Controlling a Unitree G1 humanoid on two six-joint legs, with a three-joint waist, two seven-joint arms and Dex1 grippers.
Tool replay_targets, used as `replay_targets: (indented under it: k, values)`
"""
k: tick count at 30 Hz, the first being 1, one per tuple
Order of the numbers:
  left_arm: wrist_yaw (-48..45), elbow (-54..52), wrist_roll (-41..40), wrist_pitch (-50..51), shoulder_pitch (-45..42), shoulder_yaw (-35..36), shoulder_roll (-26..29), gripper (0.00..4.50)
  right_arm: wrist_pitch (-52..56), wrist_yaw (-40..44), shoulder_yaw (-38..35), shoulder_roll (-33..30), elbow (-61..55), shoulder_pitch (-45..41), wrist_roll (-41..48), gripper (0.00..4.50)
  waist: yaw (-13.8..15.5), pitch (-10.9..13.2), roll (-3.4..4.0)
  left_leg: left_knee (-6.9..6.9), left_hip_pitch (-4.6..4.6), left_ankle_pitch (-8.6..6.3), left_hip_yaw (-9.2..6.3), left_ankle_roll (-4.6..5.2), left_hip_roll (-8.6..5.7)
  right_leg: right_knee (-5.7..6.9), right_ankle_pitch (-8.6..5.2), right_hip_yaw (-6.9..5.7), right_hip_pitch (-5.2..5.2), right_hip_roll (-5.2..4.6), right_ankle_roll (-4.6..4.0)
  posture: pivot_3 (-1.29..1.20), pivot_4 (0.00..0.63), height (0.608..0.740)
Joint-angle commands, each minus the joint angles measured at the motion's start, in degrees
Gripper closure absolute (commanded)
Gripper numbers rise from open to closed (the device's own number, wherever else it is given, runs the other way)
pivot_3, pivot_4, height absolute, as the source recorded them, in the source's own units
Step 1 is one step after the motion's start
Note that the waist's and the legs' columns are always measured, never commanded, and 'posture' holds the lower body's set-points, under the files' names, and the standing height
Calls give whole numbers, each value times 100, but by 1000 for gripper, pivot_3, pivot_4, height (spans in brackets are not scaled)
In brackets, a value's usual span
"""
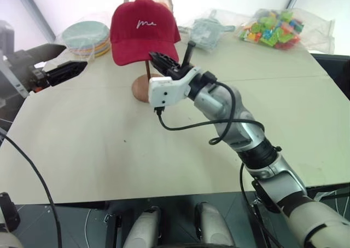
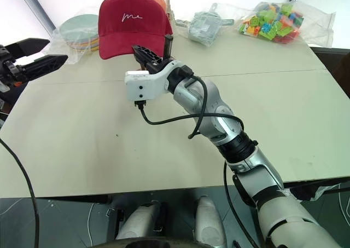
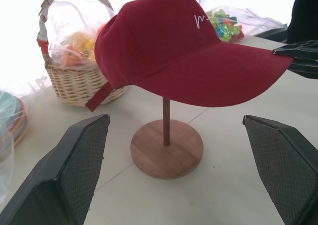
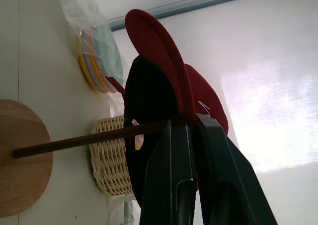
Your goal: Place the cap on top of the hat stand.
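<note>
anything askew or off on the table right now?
Nothing spilled or damaged. The cap sits on the hat stand, tilted, brim dipping to one side, with the right pincer at the brim edge. The left pincer is open and apart from it.

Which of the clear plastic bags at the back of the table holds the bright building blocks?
The bag of blocks at the far right corner, full of green, orange and pink pieces. The bag of plates sits far left; a greyish bag lies between.

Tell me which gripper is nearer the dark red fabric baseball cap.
Right. The right gripper is at the dark red fabric baseball cap's brim, fingers around its edge; the left gripper hangs off to the cap's side, apart from it.
</note>
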Motion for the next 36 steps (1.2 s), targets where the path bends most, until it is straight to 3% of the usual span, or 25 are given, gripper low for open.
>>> replay_targets:
  k: [1,6,7,13,20,24,29,32,36]
  values:
    - [-12,-15,20,-138,-158,63,54,0,-54,79,-8,126,-361,46,98,2966,1,0,0,0,0,0,0,0,0,0,0,0,0,0,0,0,150,740]
    - [-35,-4,22,-131,-144,67,66,0,-167,261,9,249,-442,132,327,367,0,0,-1,0,0,0,0,0,0,0,0,0,1,0,0,0,150,740]
    - [-41,-9,20,-129,-131,73,67,0,-194,297,12,267,-449,141,363,36,1,0,0,0,0,0,0,0,0,0,0,0,1,0,0,0,150,740]
    - [-44,-43,-44,-89,-83,123,32,0,-87,805,-56,421,-671,345,1013,36,1,-1,-2,0,0,0,0,0,0,-1,0,0,1,0,0,0,150,740]
    - [-173,190,13,-181,-33,83,-5,0,500,1494,-877,81,-1372,199,2040,36,24,-1,-2,1,0,0,-3,0,0,-1,0,-1,6,0,0,0,150,740]
    - [-346,538,197,-343,24,-58,28,0,987,2001,-1496,-573,-1923,135,2540,36,27,-1,-2,0,1,0,-4,0,0,-1,0,-2,4,0,0,0,150,740]
    - [-527,790,489,-545,219,-179,115,0,3108,3211,-2877,-1411,-2369,46,4711,36,32,-1,-3,-1,1,0,-3,1,1,-5,0,-2,9,-2,0,0,150,740]
    - [-513,811,641,-676,360,-261,23,0,4423,3669,-3987,-2335,-1596,-118,5780,36,63,0,-4,-2,1,-2,-3,5,-1,-11,0,-2,14,-8,0,0,150,740]
    - [-204,850,815,-871,331,-352,-302,0,4363,4050,-4436,-3194,-260,-7,6235,36,154,0,-4,-3,10,-6,0,11,-1,-20,0,-2,25,-14,-1,0,150,740]
